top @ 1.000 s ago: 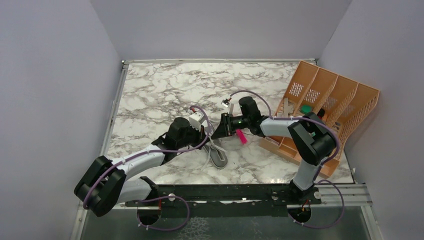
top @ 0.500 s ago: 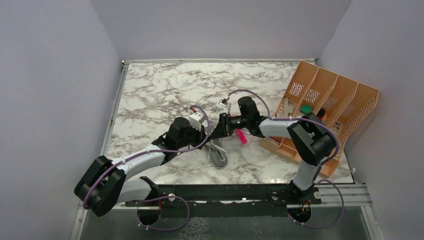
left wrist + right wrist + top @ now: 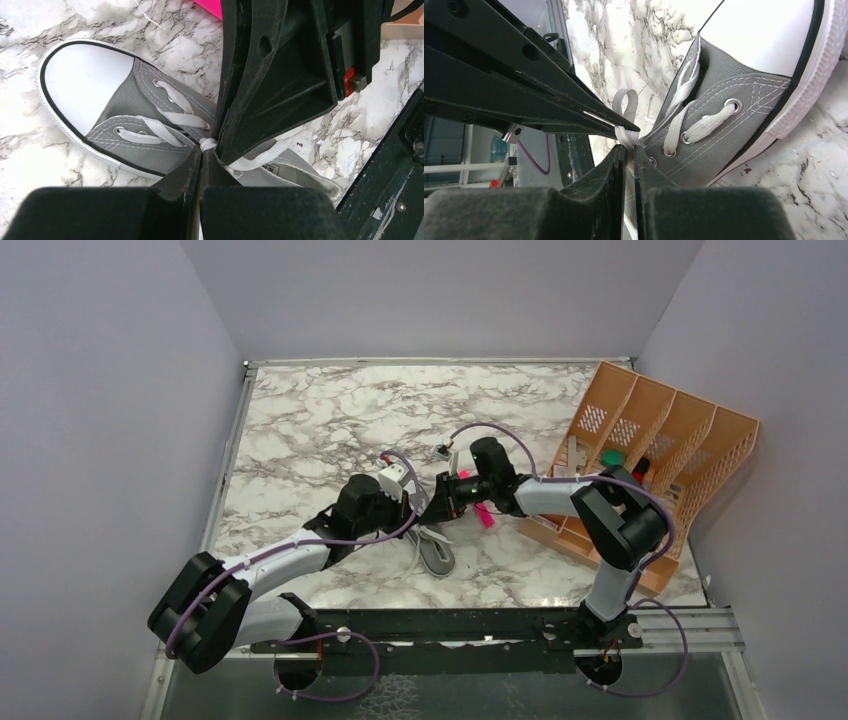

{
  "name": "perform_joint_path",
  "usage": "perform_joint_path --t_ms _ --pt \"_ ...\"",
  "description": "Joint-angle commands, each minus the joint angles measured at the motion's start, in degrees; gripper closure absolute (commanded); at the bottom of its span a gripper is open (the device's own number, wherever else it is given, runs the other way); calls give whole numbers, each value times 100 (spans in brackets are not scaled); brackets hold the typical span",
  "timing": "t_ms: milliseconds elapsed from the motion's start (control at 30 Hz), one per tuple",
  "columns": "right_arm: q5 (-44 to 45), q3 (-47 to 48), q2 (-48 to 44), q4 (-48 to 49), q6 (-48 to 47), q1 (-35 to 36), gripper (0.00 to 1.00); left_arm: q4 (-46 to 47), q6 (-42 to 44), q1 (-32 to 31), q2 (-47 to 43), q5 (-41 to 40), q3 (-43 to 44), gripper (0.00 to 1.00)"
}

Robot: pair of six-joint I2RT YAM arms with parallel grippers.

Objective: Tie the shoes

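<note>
Pinching the laces from both sides over the grey sneaker.
The left hand and right hand meet tip to tip over the eyelets, each with its fingers pressed together on white lace at the knot. A small loop stands up beside the right hand's tips. The sneaker lies on the marble tabletop between the arms, with a pink bar near the right hand.
</note>
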Motion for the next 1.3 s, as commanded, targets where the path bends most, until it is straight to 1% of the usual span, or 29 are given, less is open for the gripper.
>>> perform_joint_path --t_ms 0,67,133,167,200,233,333,400,467,533,633,700,800,933,1033,1133,1267 --pt "469 180 56 -195 -208 294 85 -77 53 -27 -18 67 345 100" --pt "872 193 16 -254 -299 447 86 -366 4 -22 64 151 485 100" --pt "1659 239 -90 -499 -483 634 98 -739 -48 -19 112 190 633 100" --pt "2188 266 -168 -697 -610 720 99 -893 -84 -18 121 233 683 100" --pt "2723 234 -292 -820 -735 816 100 -1031 -131 -14 114 286 721 100" --pt "3081 145 -457 -798 -882 862 100 -1152 -215 -6 104 333 752 100" --pt "3521 -114 -760 -476 -1247 876 100 -1451 -529 113 133 659 841 99" --pt "3544 -112 -768 -451 -1455 877 100 -1617 -741 239 145 925 891 90" --pt "3303 -92 -715 -405 -1512 877 100 -1738 -901 423 131 1181 949 77" --pt "3024 -118 -703 -296 -1593 877 100 -1792 -1017 730 98 1481 981 66" --pt "2868 -245 -782 -125 -1494 877 100 -1638 -1046 1270 115 2045 951 60" --pt "2792 -324 -822 -40 -1438 877 100 -1449 -1024 1541 219 2363 915 59" --pt "2710 -382 -911 -35 -1394 872 100 -1121 -880 1764 438 2793 904 56" --pt "2685 -423 -957 -9 -1336 867 100 -485 -780 1818 810 3435 781 55" --pt "2640 -429 -971 51 -1283 861 100 139 -860 1809 950 3828 596 55" --pt "2607 -423 -977 97 -1260 863 100 94 -674 1815 1054 3814 579 56" --pt "2583 -404 -977 97 -1244 860 100 88 -521 1816 1136 3743 580 63"
